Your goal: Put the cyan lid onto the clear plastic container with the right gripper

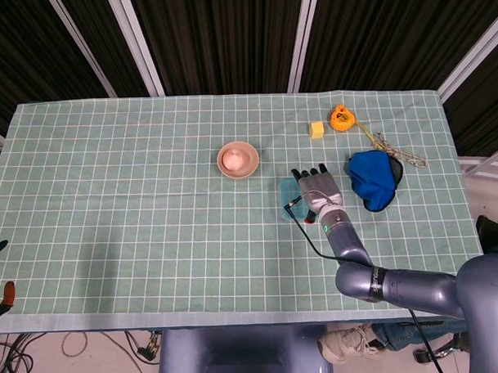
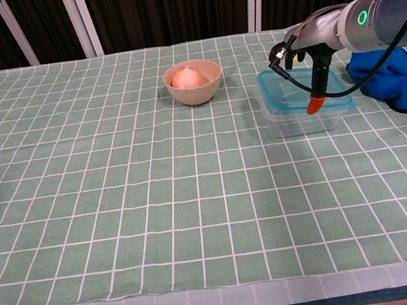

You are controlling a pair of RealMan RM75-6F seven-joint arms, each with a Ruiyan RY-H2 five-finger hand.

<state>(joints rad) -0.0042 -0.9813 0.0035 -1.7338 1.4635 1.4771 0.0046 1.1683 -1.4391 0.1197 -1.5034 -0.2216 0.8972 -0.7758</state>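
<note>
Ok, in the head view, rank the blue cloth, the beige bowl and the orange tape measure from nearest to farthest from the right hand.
From the right hand:
1. Blue cloth, just to its right.
2. Beige bowl, to its left; farther than the cloth.
3. Orange tape measure, near the table's far edge; close to the bowl's distance, hard to separate.

Head view looks steeply down; chest view lower, angled down; both share the table [image 1: 110, 199].
</note>
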